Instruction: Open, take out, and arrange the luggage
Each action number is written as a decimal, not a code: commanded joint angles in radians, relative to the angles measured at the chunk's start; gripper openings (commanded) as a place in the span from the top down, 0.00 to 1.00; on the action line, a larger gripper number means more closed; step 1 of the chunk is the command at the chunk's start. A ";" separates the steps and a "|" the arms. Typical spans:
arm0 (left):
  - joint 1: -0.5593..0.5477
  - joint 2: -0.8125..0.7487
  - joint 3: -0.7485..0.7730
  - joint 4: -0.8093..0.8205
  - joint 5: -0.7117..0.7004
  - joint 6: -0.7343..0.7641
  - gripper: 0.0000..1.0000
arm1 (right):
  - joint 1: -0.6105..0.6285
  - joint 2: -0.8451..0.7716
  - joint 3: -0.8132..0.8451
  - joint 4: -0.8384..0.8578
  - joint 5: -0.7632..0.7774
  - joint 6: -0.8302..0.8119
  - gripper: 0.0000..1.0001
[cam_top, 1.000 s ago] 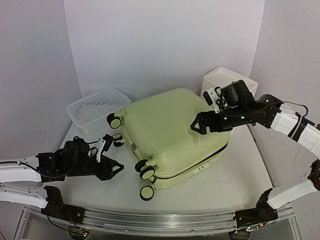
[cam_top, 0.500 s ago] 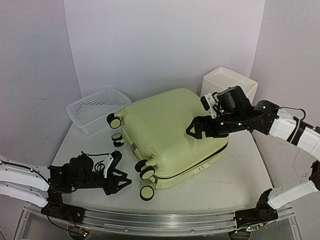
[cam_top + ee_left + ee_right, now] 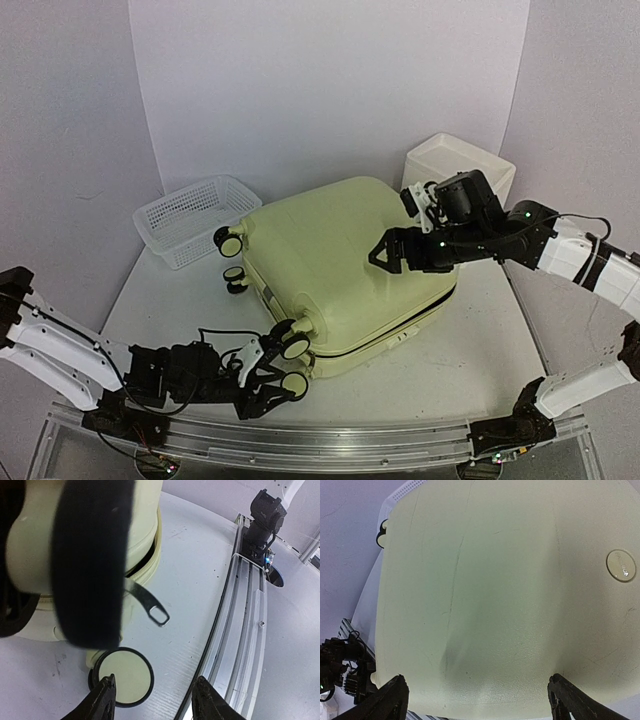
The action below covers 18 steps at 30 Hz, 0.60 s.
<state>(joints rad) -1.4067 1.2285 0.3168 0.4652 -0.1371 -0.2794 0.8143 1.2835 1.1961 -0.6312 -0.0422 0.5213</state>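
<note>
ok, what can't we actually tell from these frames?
- Inside of the luggage: every view, the closed shell hides it.
- Zipper track: left wrist view, a blurred black wheel at the lens covers most; only the pull tab shows.
- Whether the right fingers touch the lid: top view too small, right wrist view unclear.
- Badge lettering: right wrist view, blurred.

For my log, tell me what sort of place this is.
Probably a robot lab bench: plain white backdrop, an aluminium mounting rail, and staged props, a suitcase and a basket.

Luggage (image 3: 345,265) blocks centre; basket (image 3: 195,218) back-left, box (image 3: 470,155) back-right (table (image 3: 480,350) bare front-right).
</note>
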 commanded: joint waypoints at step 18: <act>-0.046 0.283 0.201 0.233 -0.238 -0.468 0.55 | 0.005 -0.088 -0.018 0.067 0.042 -0.006 0.02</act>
<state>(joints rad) -1.4487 1.4681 0.4789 0.5793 -0.3630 -0.6296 0.8143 1.2163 1.1847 -0.6075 -0.0189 0.5209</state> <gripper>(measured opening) 0.520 0.976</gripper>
